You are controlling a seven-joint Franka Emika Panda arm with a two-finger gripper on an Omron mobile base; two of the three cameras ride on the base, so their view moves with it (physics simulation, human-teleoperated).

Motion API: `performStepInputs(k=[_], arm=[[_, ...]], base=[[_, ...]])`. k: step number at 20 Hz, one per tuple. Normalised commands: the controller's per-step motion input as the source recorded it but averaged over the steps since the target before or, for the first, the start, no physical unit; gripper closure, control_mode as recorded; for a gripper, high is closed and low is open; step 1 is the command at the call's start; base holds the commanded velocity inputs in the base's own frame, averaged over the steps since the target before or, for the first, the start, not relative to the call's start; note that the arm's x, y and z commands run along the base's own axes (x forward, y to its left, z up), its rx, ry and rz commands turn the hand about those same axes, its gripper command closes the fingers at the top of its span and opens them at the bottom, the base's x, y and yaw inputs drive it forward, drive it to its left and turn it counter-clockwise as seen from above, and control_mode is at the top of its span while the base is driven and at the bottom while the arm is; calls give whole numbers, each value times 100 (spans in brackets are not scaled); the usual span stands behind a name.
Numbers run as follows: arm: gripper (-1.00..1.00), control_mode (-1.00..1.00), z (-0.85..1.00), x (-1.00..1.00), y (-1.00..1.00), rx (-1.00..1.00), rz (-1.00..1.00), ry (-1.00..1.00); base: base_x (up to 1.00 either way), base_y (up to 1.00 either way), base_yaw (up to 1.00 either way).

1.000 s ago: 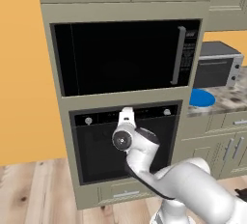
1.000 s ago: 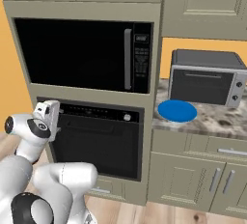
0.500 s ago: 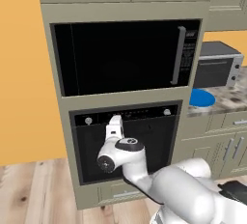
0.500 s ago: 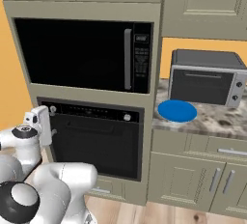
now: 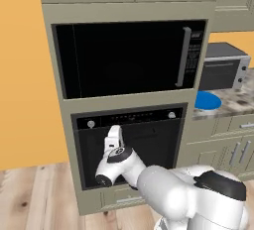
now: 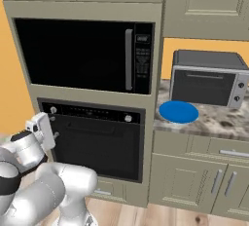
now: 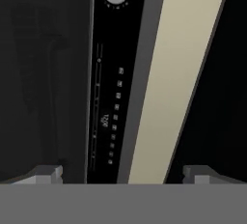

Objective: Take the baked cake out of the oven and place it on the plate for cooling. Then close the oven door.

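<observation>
Jaws apart, clamped on nothing. From the left base view: gripper (image 5: 114,136) raised against the left part of the oven door (image 5: 149,147), door shut, just under the control strip of the oven (image 5: 130,121); blue plate (image 5: 208,100) on the bench (image 5: 235,102) to the right, bare. From the right base view: gripper (image 6: 44,130) beside the door's left edge, near the left knob (image 6: 53,109); plate in front of the toaster oven (image 6: 206,78). From the hand view: fingertips (image 7: 48,174) wide apart, facing control strip and one silver knob. Cake hidden.
</observation>
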Motion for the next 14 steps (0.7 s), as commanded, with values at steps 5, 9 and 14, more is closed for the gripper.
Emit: performStepInputs(k=[5, 9, 14], arm=[[-100, -100, -29, 26, -4, 0, 0, -9], [-100, -100, -31, 25, -10, 0, 2, -4], [-100, -100, -24, 29, -13, 0, 5, -1]], base=[[0, 0, 0], [0, 0, 0], [0, 0, 0]])
